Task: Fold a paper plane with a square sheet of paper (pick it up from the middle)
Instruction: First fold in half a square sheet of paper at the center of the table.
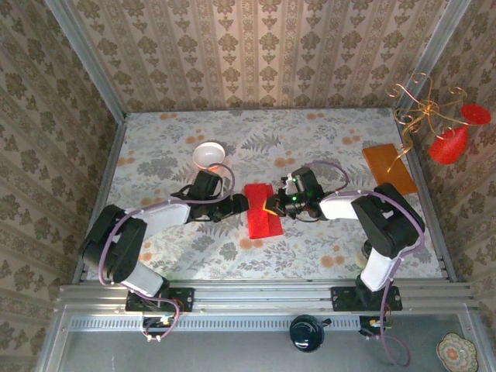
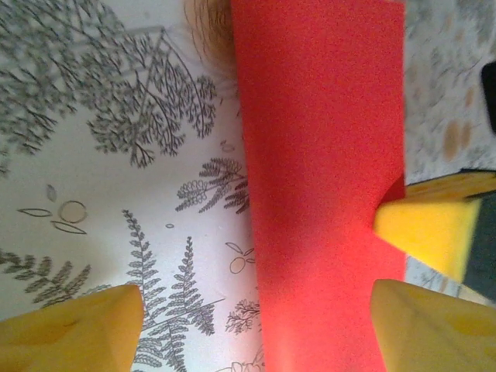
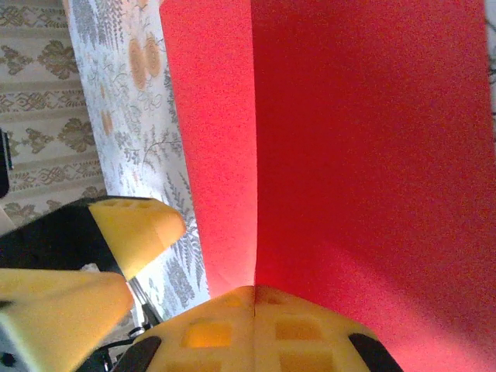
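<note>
Floral tablecloth (image 1: 155, 163), square sheet of paper (image 1: 263, 210) folded to a strip at centre between both arms. Left gripper (image 2: 252, 325) open, yellow pads astride the strip's edge. Right gripper (image 1: 273, 208) at the fold; right wrist view: pad pressing the crease, state unclear.

Sheet (image 1: 263, 210) between both grippers: thin red paper, matt, fine grainy texture, one sharp crease running up from right gripper's pad (image 3: 256, 329). Fingertips (image 2: 422, 225) beside paper: yellow foam-like, matt, moulded square recesses. Left gripper (image 1: 242, 204) body: black plastic, slight sheen. Table cover (image 1: 155, 167) beneath tools: printed fern and flower pattern, smooth, matt. Bowl (image 1: 208, 155) beyond left gripper: white, glossy. Board (image 1: 387, 167) past right gripper (image 1: 283, 208): orange-brown, wood-like, smooth.
</note>
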